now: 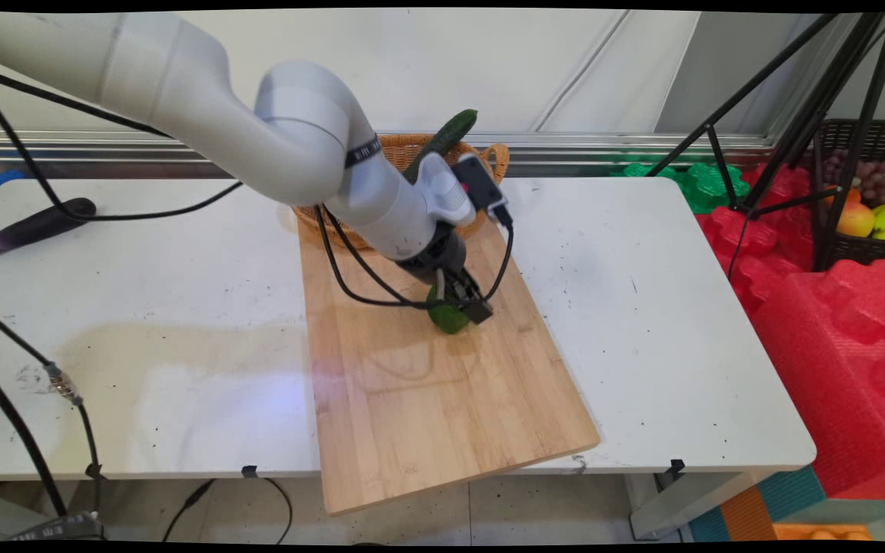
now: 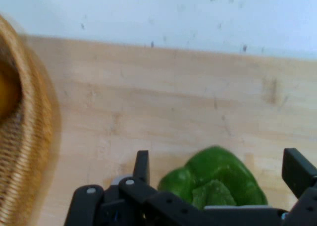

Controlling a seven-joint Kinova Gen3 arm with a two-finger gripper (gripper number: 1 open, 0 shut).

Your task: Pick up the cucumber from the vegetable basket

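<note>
Here, the end effector (image 2: pixel 218 174) is straddling a green pepper (image 2: pixel 215 181) with fingers spread wide on the cutting board (image 1: pixel 427 399), which is lying across the bench (image 1: pixel 143 307) beside a wicker basket (image 1: pixel 488 157).

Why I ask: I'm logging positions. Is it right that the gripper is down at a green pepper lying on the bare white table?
Not quite. The gripper is at the green pepper, but the pepper lies on the wooden cutting board, not on the bare table. The main view shows it.

Bright even light; hand view blurry, main view edges curved.
</note>
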